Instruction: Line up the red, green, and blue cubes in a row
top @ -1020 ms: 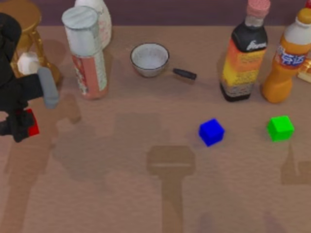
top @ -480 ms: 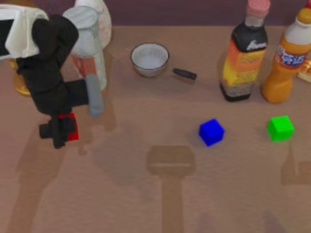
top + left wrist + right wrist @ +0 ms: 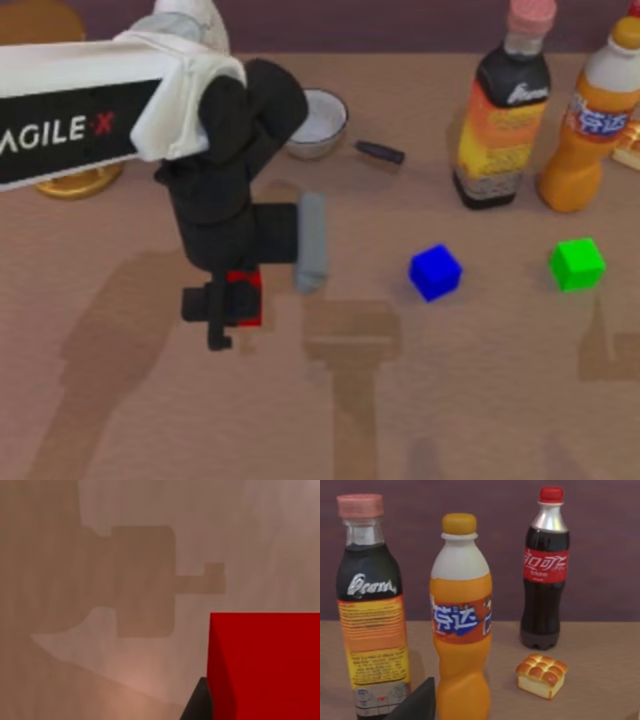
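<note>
My left gripper hangs over the table left of centre, shut on the red cube. In the left wrist view the red cube fills the lower corner, with one dark fingertip against its side above bare table. To the right of it, the blue cube lies on the table, and the green cube lies farther right, near the edge. My right gripper is parked out of the top view; its dark fingertip shows near the bottles, and it stands open with nothing held.
Along the back stand a dark sauce bottle, an orange soda bottle, a white bowl and a small black object. A gold base sits at the back left. A cola bottle and a bread loaf stand behind.
My left arm has carried the red cube from the table's left edge rightward toward the centre and a little nearer the front. The blue and green cubes have stayed put.
</note>
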You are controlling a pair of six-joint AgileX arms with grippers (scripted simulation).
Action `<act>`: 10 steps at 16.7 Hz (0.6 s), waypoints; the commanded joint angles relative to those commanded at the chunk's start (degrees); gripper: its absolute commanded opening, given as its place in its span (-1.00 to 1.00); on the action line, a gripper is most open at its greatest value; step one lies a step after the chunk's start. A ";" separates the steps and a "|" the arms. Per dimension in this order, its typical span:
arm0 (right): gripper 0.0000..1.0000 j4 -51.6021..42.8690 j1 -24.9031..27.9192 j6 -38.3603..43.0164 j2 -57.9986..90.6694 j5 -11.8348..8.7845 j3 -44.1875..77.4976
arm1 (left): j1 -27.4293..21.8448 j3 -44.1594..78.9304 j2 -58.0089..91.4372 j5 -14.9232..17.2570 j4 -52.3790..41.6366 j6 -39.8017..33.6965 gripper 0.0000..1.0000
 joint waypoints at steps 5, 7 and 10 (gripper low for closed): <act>1.00 0.00 0.00 0.00 0.00 0.00 0.00 | 0.15 -0.24 0.36 0.03 0.26 0.10 -1.00; 1.00 0.00 0.00 0.00 0.00 0.00 0.00 | 0.17 -1.32 1.20 0.03 2.34 -0.09 -1.00; 1.00 0.00 0.00 0.00 0.00 0.00 0.00 | -0.06 -4.40 3.92 0.12 7.99 -0.33 -1.00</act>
